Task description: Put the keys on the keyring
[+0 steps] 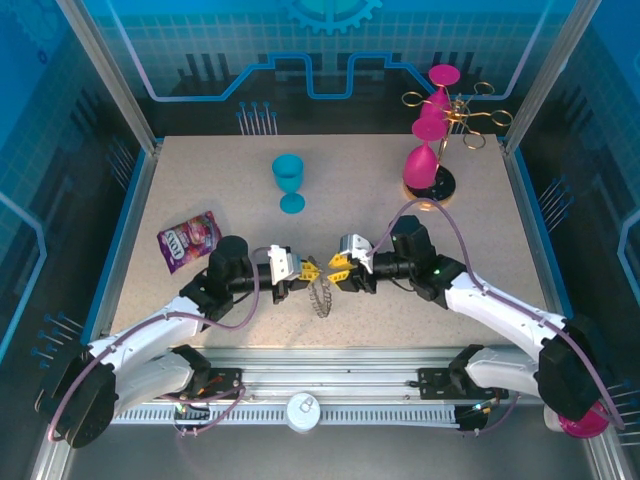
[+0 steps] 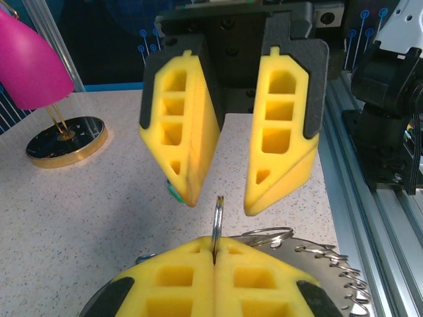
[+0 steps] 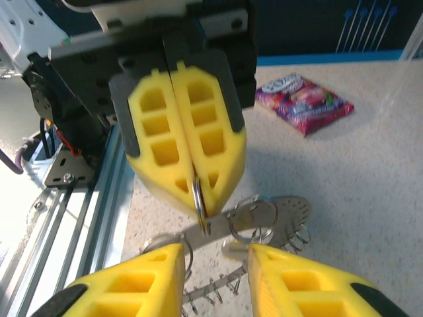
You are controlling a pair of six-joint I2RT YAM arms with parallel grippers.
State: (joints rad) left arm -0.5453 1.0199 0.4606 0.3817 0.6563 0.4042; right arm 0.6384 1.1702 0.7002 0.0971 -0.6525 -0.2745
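Pinching a thin ring (image 3: 200,212) edge-on, the left gripper (image 2: 215,249) is holding a whole bunch of metal. The right gripper (image 2: 221,200), jaws apart opposite, is risking knocking it loose.

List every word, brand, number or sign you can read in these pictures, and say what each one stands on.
Nothing here can be read as text.
Purple and pink foil snack packet: a printed logo, too blurred to read.
Round white disc on the front rail: a small mark, too small to read.
Blue backdrop panel: a gear drawing and circuit lines, no words.
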